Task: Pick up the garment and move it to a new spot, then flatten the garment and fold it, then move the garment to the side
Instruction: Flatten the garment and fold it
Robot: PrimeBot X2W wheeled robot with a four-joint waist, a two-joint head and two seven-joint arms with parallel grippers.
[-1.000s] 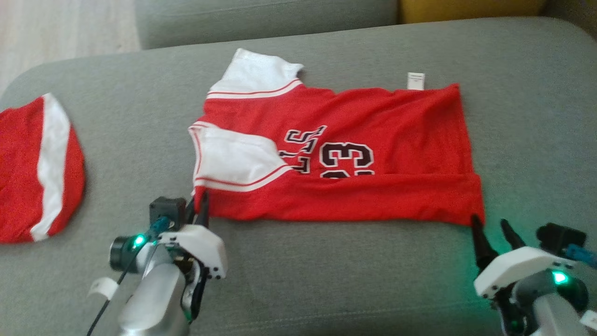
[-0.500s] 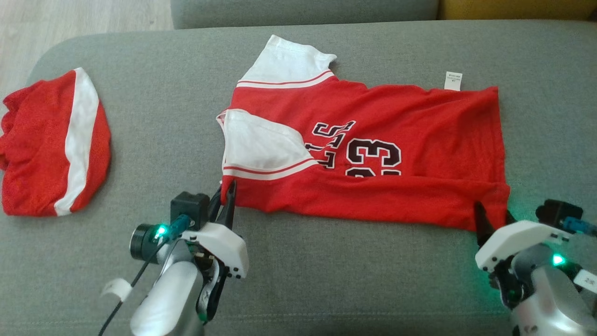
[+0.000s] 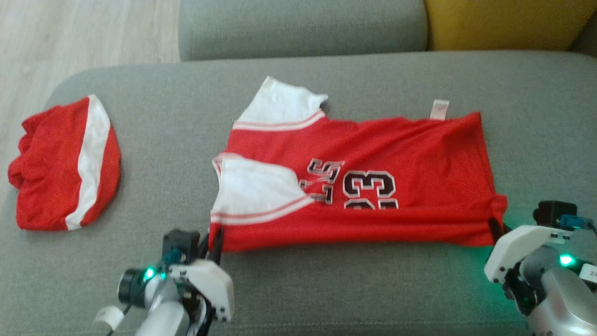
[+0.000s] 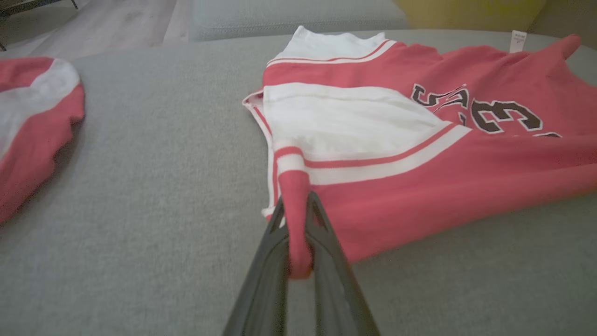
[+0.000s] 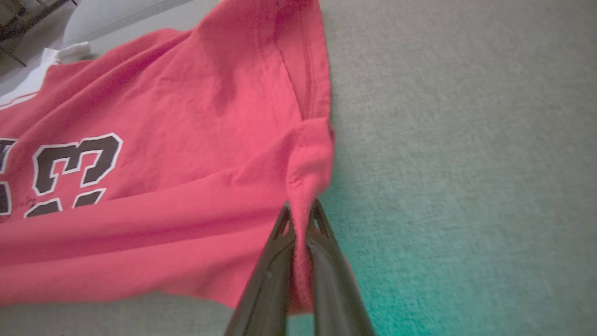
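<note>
Head view: the red jersey point(image 3: 396, 154) lies spread across the middle of the grey sofa seat point(image 3: 326, 289), white sleeves to the left; the left gripper point(image 3: 214, 238) has its jaws pinched on the near-left corner; the right gripper point(image 3: 496, 228) has its jaws clamped on the near-right hem corner; a second red-and-white garment point(image 3: 65, 163) lies well apart at the left.

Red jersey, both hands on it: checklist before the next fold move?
1. Left hand shut on the near sleeve-end corner of the red-and-white fabric jersey: ok.
2. Right hand shut on its near hem-end corner: ok.
3. Near edge between the hands straight: ok.
4. Jersey flat: not ok; creases, white sleeve folded onto the front.
5. Other red-and-white garment lies apart on the grey sofa cushion: ok.
</note>
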